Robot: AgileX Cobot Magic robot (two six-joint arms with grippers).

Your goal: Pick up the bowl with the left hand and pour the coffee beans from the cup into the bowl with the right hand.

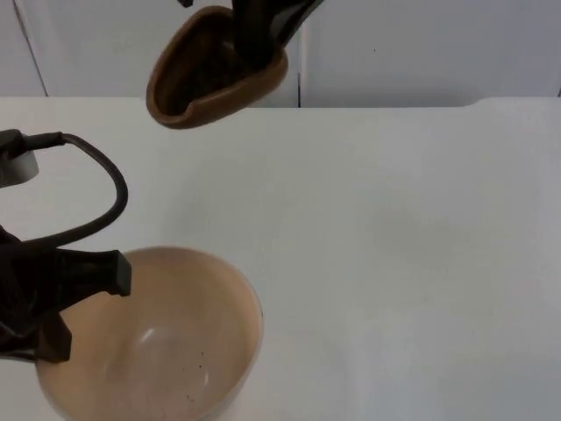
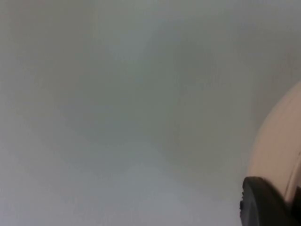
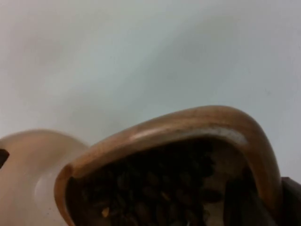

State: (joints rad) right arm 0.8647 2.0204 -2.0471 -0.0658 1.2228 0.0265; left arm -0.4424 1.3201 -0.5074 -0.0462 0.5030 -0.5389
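surface (image 1: pixel 403 246): white, carrying nothing near the bowl that I can make out; ends at the grey partition wall (image 1: pixel 421 44)
bowl (image 1: pixel 166 351): beige, wide, mouth up, at the near left of the surface; inside looks bare but for a few dark specks; whether it is lifted or resting I cannot tell
left end effector (image 1: pixel 83 303): clamped on the bowl's left rim, one finger over the edge
cup (image 1: pixel 215 70): brown wooden, held high above the far side of the surface, tilted toward the camera; well apart from the bowl
right end effector (image 1: pixel 259 39): clenched on the cup's rim, one finger inside
coffee beans (image 3: pixel 155 188): dark, heaped inside the cup; none falling
step: bowl grasped, cup raised, pour not yet begun
next move: carry the cup over the bowl's mouth; then tip it
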